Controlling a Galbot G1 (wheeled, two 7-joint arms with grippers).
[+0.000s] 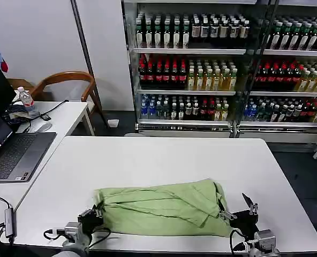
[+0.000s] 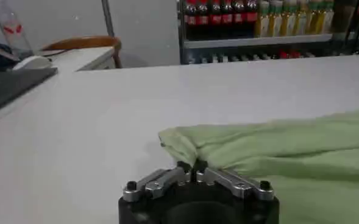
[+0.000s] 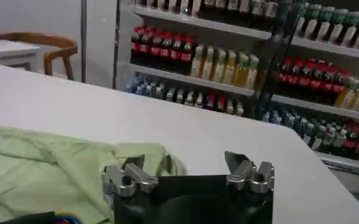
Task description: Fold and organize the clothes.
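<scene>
Here, low in the head view, the polo shirt (image 1: pixel 166 210) lies bunched on the table (image 1: pixel 164 155), a gripper at each end. Left wrist view: left gripper (image 2: pixel 192 168) pinched on its edge. Right wrist view: right gripper (image 3: pixel 188 167) spread wide, holding no cloth.

Polo shirt (image 1: pixel 166 209) lying across table (image 1: pixel 148 155) near front edge. Left gripper (image 1: pixel 92 218) at its left end, right gripper (image 1: pixel 239 211) at its right. Laptop (image 1: pixel 14 155) far left, shelves of bottles (image 1: pixel 201 69) behind.
</scene>
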